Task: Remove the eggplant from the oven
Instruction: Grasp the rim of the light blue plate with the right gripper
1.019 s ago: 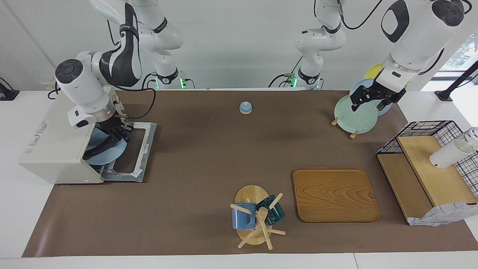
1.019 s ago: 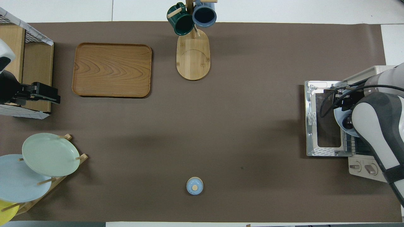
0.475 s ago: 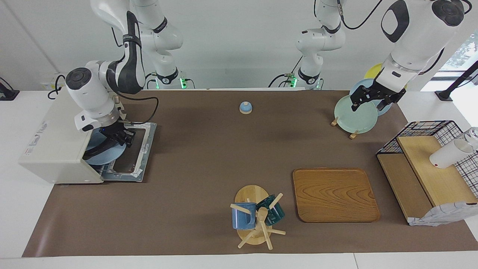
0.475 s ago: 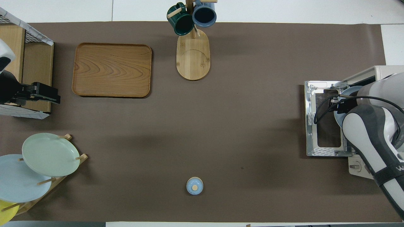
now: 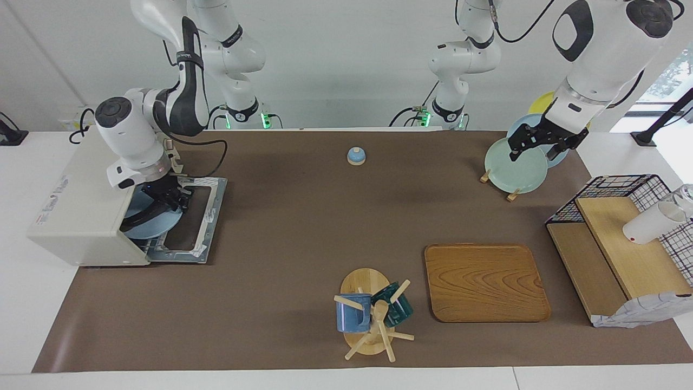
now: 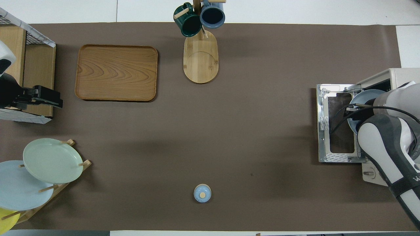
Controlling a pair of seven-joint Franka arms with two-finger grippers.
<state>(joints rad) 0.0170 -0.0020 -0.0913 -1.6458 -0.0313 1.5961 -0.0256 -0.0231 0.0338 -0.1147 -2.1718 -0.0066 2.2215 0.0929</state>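
At the right arm's end of the table, the oven (image 5: pixel 86 211) stands with its door (image 5: pixel 196 219) folded down. Inside it a blue plate (image 5: pixel 142 219) carries the dark eggplant (image 5: pixel 145 218). The right gripper (image 5: pixel 172 201) reaches into the oven mouth over the eggplant; whether its fingers pinch it cannot be told. In the overhead view the arm hides the eggplant. Writing on the oven top is unreadable. The left gripper (image 5: pixel 541 146) waits by the wooden shelf, fingers spread. Farther off, two mugs (image 6: pixel 200 18) hang on a mug tree and the wooden tray (image 6: pixel 116 72) lies bare.
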